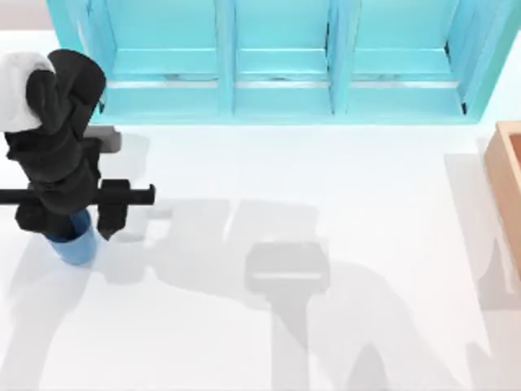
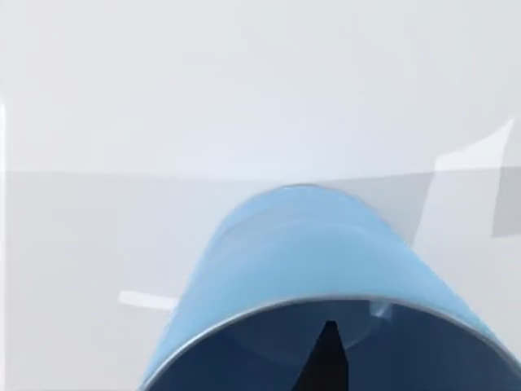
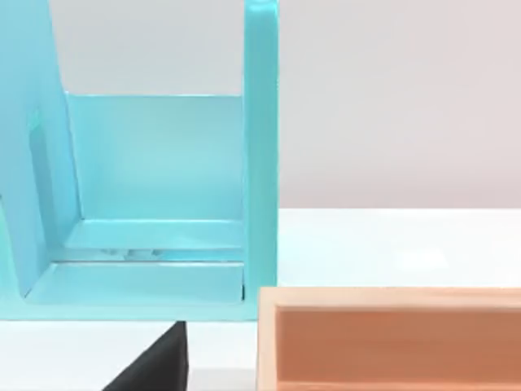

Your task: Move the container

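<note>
Tabletop (image 1: pixel 342 204): white, plain surface, crossed by grey shadows of the arms. Open room spans the whole middle and the near side, from the left arm across to the right edge.

Far edge: large turquoise shelf unit (image 1: pixel 277 57), three open bays side by side, running along nearly the full width. In the right wrist view the shelf unit (image 3: pixel 155 195) shows one bay with an upright divider.

Right edge: tan wooden box (image 1: pixel 509 187), cut off by the frame, standing just in front of the shelf unit's right end and apart from it. In the right wrist view the wooden box (image 3: pixel 391 338) shows an open top and a thick rim.

Container (image 1: pixel 75 242): small blue bucket at the far left of the tabletop, towards the near side, well apart from the shelf unit and the box. Mostly covered from above by the left arm. In the left wrist view the container (image 2: pixel 309 269) shows smooth, pale blue, slightly tapered sides, a thin round rim and a darker blue inside.

Left gripper (image 1: pixel 69 216): directly over the container, one dark fingertip (image 2: pixel 327 358) reaching inside the rim. Whether its fingers are spread or pinching the wall cannot be told.

Right arm: a dark part of it shows at the edge of the right wrist view, facing the shelf unit and the box.
</note>
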You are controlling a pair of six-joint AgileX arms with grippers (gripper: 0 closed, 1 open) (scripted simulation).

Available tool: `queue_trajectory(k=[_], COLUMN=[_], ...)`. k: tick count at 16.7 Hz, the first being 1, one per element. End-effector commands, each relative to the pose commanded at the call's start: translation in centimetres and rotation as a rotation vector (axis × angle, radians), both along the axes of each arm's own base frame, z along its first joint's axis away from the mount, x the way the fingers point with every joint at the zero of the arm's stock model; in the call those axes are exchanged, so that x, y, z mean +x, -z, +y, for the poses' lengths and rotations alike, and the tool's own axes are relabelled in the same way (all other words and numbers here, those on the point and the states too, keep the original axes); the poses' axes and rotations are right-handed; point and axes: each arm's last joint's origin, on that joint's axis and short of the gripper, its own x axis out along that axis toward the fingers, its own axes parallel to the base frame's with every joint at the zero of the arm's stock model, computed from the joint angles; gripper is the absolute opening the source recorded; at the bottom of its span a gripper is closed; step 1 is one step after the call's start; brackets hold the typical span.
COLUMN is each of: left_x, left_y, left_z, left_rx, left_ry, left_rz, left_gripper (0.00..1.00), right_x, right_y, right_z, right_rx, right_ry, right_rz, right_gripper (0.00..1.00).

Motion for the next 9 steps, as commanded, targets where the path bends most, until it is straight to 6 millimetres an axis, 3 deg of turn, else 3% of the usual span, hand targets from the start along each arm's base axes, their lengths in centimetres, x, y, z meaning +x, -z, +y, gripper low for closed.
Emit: queue_trajectory(k=[3, 9], left_x=[0.00, 0.00], left_y=[0.00, 0.00], left_z=[0.00, 0.00], left_rx=[0.000, 0.000], left_ry=[0.000, 0.000], left_rz=[0.000, 0.000], left_gripper=[0.98, 1.00], right_x=[0.00, 0.00], right_y=[0.00, 0.00], right_z=[0.00, 0.00], right_rx=[0.000, 0.000], right_ry=[0.000, 0.000], right_rz=[0.000, 0.000], right_gripper=[1.00, 1.00])
